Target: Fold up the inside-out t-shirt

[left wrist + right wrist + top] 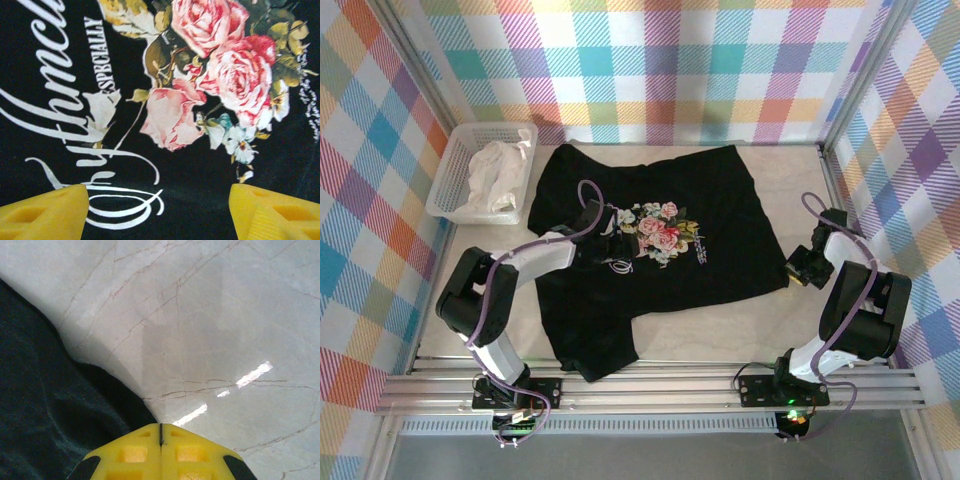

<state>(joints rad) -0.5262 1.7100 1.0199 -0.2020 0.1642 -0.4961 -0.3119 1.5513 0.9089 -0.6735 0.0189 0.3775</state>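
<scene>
Black t-shirt [720,230] spread on the counter [225,315]: left gripper [157,189] hovers apart over the print [210,75]; right gripper [160,432], pressed together at the hem [92,377], should confirm cloth before lifting.

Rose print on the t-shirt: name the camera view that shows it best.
The left wrist view: the rose print sits close up, petals and lettering sharp. The top external view has it small at the t-shirt's middle, beside the left arm. The right wrist view catches plain black shirt edge on the table.
</scene>
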